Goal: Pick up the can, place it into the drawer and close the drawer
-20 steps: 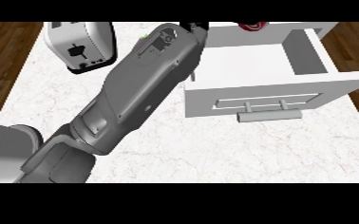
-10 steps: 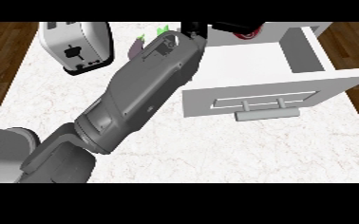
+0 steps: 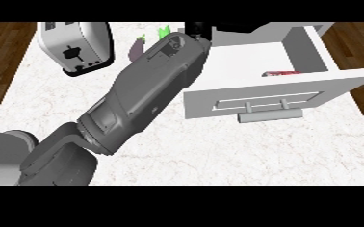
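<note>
Counter: white marbled counter (image 3: 235,149) spanning most of the head view, dark wood floor (image 3: 14,53) showing at both sides

Arm: 1 grey forearm (image 3: 146,96) crossing the view from the lower left up to the far edge of the counter, ending just beside the drawer's back left corner; which arm it is cannot be settled from this view

Drawer: white drawer (image 3: 313,57) pulled open at the right, its front panel facing the robot with a bar handle (image 3: 270,116) below it; the left part of the interior reads as bare white floor

Toaster: silver toaster (image 3: 77,45) at the far left of the counter, well apart from the drawer

Hand: only a small black part (image 3: 195,28) shows past the wrist at the top edge; whether its fingers are straight, curled or holding something cannot be told

Can: a red and white object (image 3: 283,74), judged to be the can, lies inside the drawer tight behind the front panel, mostly hidden by it

Other item: a small purple and green vegetable (image 3: 137,48) lies between toaster and forearm

Progress: judged past the placing step, with the can already in the drawer; the drawer stands fully open, so closing it is left, and no hand is on the handle or panel

Second hand: not visible
</note>
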